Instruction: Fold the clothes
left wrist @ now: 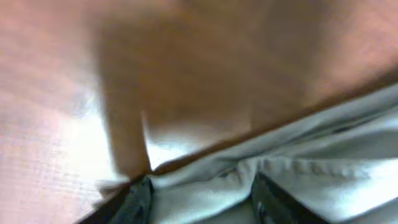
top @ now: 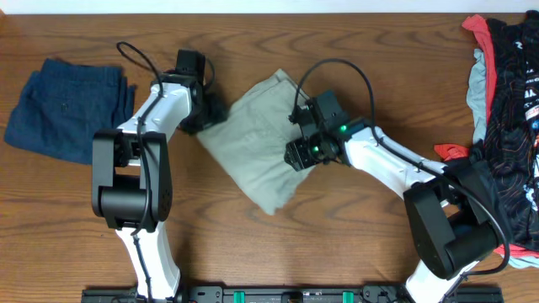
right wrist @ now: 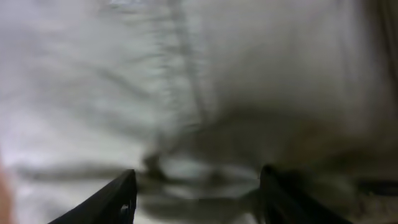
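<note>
Overhead view: folded khaki shorts (top: 257, 143) mid-surface (top: 337, 252), denim garment (top: 72, 105) far left. At the shorts' edge, left hand (top: 212, 111), grip impossible to tell; right hand (top: 296, 156) released, fingers spread over fabric.

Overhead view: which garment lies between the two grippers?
The khaki shorts, mid-table; the denim garment lies far left, the red-black heap far right.

Left arm (top: 160, 105), right arm (top: 383, 156) lean inward, jaws parted.
</note>
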